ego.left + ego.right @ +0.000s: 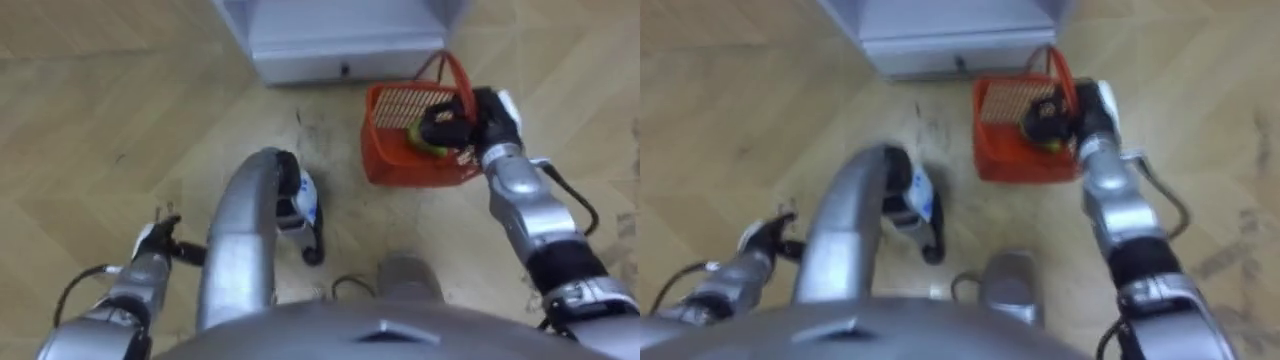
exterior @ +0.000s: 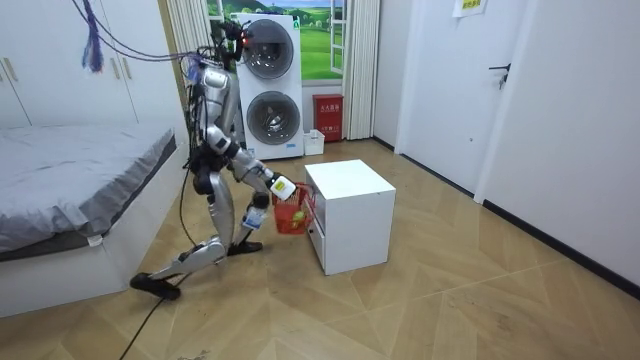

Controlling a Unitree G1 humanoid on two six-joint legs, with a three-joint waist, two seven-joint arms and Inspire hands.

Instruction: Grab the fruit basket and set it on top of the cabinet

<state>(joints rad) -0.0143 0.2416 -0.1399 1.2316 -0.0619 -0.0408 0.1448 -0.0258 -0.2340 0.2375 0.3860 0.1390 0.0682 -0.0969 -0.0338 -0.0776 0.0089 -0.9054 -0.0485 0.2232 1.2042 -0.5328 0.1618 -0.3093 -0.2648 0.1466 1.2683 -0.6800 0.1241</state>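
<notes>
Left eye view: right hand (image 1: 447, 127) over the orange plastic fruit basket (image 1: 395, 160), held off the floor beside a white cabinet (image 1: 330, 40).
Grasp step, seemingly; it grips the arched red handle (image 1: 462, 72). Next: lift higher.

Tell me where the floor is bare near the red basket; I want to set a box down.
Bare floor lies left of the basket, between the white cabinet and the left hand, and on the basket's right. Crowded: the basket itself, with the cabinet close behind and the right hand over it.
</notes>
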